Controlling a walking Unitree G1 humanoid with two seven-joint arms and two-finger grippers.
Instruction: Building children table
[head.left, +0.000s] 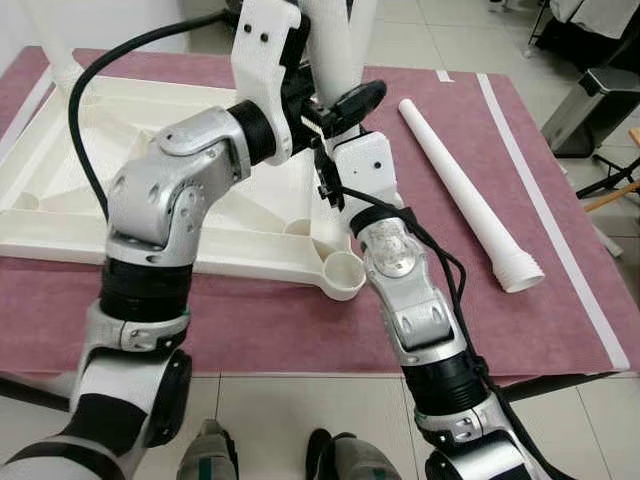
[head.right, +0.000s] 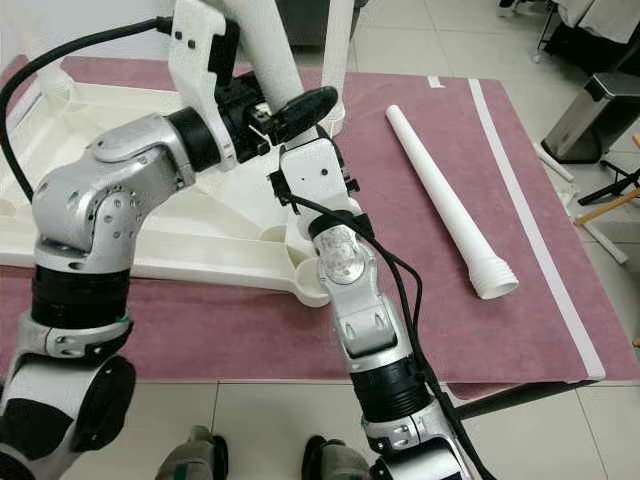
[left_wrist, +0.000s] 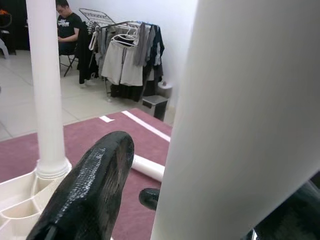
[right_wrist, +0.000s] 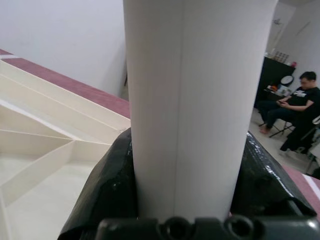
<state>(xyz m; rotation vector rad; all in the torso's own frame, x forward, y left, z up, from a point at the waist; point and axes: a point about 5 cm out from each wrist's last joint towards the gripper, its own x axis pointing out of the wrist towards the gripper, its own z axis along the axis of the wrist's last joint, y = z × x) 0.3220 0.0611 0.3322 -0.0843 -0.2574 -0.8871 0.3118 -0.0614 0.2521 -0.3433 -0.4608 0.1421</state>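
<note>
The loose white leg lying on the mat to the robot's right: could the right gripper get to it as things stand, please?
Probably not right away. The right gripper is clamped around the upright leg over the tabletop. The loose leg lies unobstructed on the mat on that arm's side, so after letting go the way looks free.

Pale tiled floor (head.left: 300, 410), maroon mat (head.left: 270, 325) with white tape stripes (head.left: 550, 215), plain white wall (right_wrist: 65, 37), clothes rack (left_wrist: 127, 55) hung with garments, small bin (left_wrist: 154, 105) beside it, seated person (right_wrist: 287, 107) in black, grey pedal bin (head.left: 590, 110)

Maroon mat (head.left: 250, 320), clothes rack (left_wrist: 125, 55), seated person (right_wrist: 292, 107), grey bin (head.left: 590, 105)
</note>
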